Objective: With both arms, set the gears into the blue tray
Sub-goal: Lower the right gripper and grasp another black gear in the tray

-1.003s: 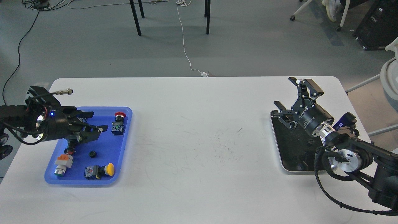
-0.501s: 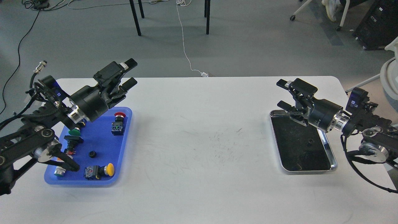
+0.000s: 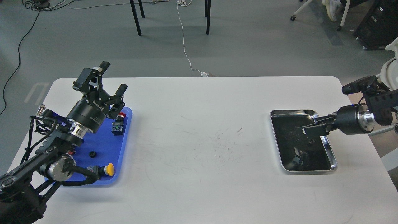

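One gear [image 3: 92, 154], small and black, lies in the blue tray [image 3: 105, 146] at the left of the table. A second gear [image 3: 309, 142] lies in the black inside of the metal tray [image 3: 332, 158] on the right. My left gripper [image 3: 111, 78] is raised over the blue tray's far edge, open and empty. My right gripper [image 3: 314, 126] comes in from the right and hangs low over the metal tray, just above its gear. It is seen from the side, fingers a little apart, with nothing held.
Push-button switches lie in the blue tray: a red-capped one [image 3: 119, 121] at the far right corner and a yellow-capped one [image 3: 107, 169] at the front. My left arm covers the tray's left part. Chair legs and cables are on the floor beyond the table.
My left gripper has risen and turned upward. My right gripper has dropped and swung right, from above the metal tray's far edge to low over its middle.
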Robot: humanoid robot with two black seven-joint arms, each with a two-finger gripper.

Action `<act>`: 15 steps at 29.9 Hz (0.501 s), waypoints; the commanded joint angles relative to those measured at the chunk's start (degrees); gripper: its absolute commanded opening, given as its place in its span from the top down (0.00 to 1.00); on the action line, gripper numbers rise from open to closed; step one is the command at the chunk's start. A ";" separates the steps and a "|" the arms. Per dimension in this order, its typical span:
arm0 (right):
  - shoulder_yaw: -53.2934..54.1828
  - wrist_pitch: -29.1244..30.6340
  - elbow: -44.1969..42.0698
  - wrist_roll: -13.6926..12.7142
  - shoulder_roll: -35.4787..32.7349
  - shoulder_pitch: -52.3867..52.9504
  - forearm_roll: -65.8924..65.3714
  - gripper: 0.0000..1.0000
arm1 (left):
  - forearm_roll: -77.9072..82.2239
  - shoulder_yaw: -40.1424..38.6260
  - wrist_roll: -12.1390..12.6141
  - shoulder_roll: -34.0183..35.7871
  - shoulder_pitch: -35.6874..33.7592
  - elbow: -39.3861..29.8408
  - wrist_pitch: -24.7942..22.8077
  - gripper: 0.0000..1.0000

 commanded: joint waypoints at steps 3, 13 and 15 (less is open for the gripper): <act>-9.93 0.00 -6.62 -0.01 8.02 3.42 -5.07 0.03 | 0.42 0.00 0.00 0.17 0.23 -0.18 -0.37 0.02; -12.22 -0.09 -7.95 -0.01 13.21 1.14 -4.90 0.08 | 0.59 0.00 0.00 1.04 1.20 -0.45 -0.54 0.02; -13.19 -0.09 -7.95 -0.01 13.30 0.87 -4.90 0.11 | 0.60 0.00 0.00 1.04 1.29 -0.45 -0.54 0.02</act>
